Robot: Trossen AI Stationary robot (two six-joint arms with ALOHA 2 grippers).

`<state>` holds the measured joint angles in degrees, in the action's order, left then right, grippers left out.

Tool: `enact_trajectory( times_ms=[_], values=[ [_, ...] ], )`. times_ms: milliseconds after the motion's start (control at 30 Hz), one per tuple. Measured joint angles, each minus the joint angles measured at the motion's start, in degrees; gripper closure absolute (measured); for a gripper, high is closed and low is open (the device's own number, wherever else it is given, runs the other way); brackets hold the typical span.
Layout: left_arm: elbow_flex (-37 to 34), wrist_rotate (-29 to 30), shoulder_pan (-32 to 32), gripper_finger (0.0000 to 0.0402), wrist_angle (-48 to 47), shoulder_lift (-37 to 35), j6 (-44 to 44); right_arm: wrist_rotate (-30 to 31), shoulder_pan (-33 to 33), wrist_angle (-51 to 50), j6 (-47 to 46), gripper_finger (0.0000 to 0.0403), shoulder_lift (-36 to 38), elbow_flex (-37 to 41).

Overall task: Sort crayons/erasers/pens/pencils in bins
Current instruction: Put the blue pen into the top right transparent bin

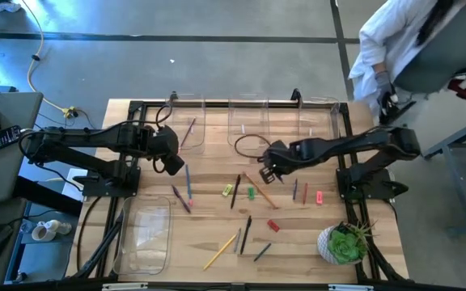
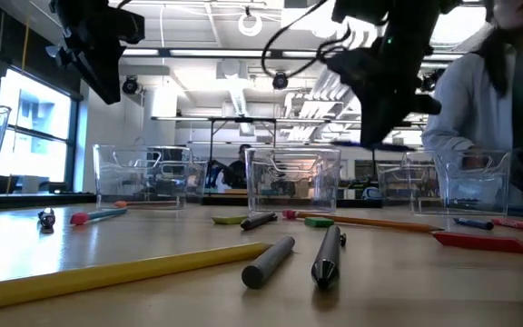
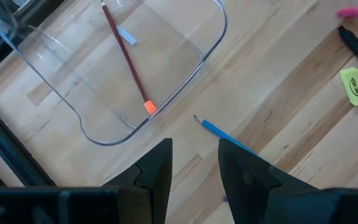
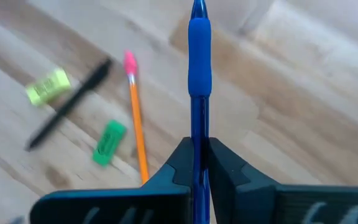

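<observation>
The right gripper is up off the table, pinching a blue pen around its middle. Both ends of the pen stick out past the fingers, so it could tip or slip and miss the bins ahead. The left gripper hangs spread and empty over a blue pencil, which it could knock away.

Right jaws pinch a glossy blue plastic pen; beyond them a yellow-green block eraser, green eraser, orange pink-tipped pencil, pale wood-grain bench.
</observation>
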<state>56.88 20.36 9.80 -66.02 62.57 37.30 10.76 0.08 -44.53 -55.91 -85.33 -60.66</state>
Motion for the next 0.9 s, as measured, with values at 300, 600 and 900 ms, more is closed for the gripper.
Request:
enact_trajectory(
  times_ms=[300,600,900],
  values=[
    [0.0,-0.1,0.0,0.0284,3.2,0.0,0.2,7.9,-4.1,-1.8,3.3,0.0396,9.9,0.0],
    [0.0,-0.2,0.0,0.0284,3.5,0.0,10.8,10.5,-15.1,-5.9,15.4,0.0396,19.2,-0.1],
    [0.0,0.3,0.0,0.0284,3.5,0.9,22.6,6.5,-30.5,-6.4,33.8,0.0396,23.2,-0.1]
  ],
)
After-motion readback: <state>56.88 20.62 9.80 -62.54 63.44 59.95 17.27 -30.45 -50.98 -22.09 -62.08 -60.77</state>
